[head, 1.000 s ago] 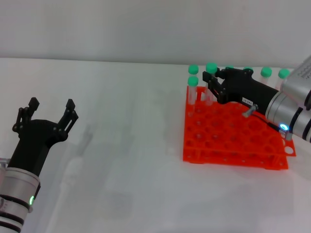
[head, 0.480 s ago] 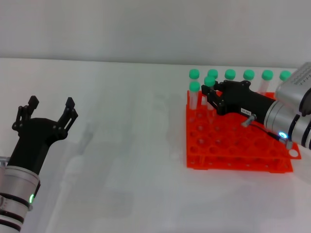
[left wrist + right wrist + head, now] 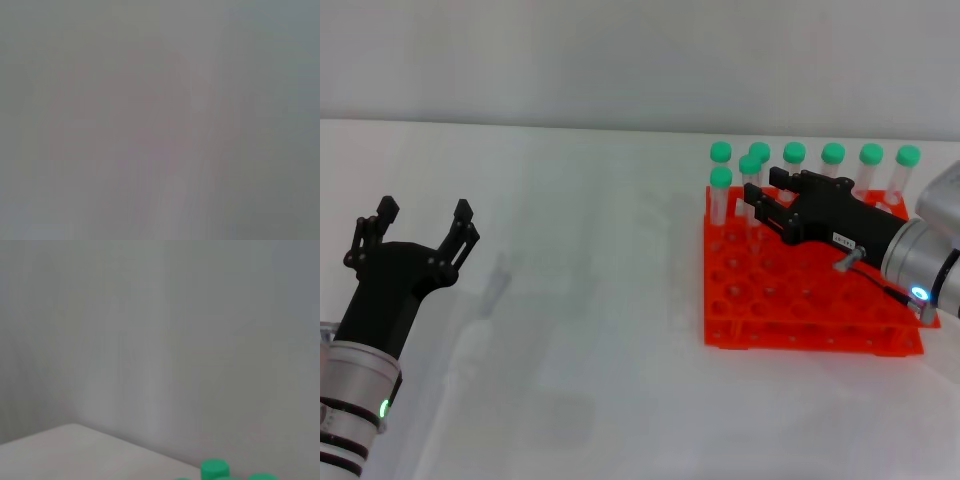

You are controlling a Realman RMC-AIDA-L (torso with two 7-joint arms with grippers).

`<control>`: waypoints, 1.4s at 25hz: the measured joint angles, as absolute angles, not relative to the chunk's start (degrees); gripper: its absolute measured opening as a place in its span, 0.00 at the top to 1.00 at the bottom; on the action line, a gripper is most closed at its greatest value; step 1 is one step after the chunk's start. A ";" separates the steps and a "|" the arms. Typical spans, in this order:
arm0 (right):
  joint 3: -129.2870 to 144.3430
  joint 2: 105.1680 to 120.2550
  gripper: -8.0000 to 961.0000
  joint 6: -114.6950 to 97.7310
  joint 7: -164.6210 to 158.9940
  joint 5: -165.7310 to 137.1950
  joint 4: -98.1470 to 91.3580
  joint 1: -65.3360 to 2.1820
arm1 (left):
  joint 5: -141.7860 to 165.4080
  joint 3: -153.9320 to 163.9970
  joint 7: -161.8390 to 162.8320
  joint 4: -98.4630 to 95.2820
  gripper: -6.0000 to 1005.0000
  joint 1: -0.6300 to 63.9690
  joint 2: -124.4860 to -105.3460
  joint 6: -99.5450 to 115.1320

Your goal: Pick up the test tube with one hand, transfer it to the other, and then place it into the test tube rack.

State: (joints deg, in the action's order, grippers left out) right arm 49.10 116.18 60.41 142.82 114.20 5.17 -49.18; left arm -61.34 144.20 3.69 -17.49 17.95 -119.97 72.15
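The orange-red test tube rack (image 3: 790, 305) stands on the white table at the right. The test tube (image 3: 751, 165) with a green cap stands upright in a hole of the rack's second row. My right gripper (image 3: 760, 196), on the arm with the blue light, hovers over the rack just right of that tube, fingers spread and holding nothing. My left gripper (image 3: 424, 226), on the arm with the green light, is open and empty at the far left, over the table. The left wrist view shows only grey blur.
Several more green-capped tubes (image 3: 833, 154) stand along the rack's back row, and one (image 3: 720, 178) stands at its left end. Green caps (image 3: 215, 469) show at the edge of the right wrist view. A pale wall runs behind the table.
My right gripper lowered the tube into the rack, let go and drew back to the right. The rack shifted slightly. The left arm has not moved.
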 joint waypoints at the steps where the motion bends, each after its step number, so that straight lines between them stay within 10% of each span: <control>1: 49.13 116.19 0.57 61.05 142.78 114.18 4.99 -48.83 | -61.33 144.19 3.69 -17.49 0.11 17.95 -119.97 72.15; 8: 49.94 116.18 0.57 65.49 138.52 113.42 1.70 -43.57 | -61.21 144.14 3.69 -17.48 0.11 17.93 -119.97 72.34; 18: 46.08 116.07 0.21 77.47 140.04 119.19 -6.42 -28.55 | -61.28 144.05 3.69 -17.49 0.11 18.08 -119.88 72.43; 35: 27.13 115.64 0.10 67.61 160.77 128.05 -4.81 -22.25 | -63.80 143.86 3.69 -17.49 0.11 17.46 -119.89 73.99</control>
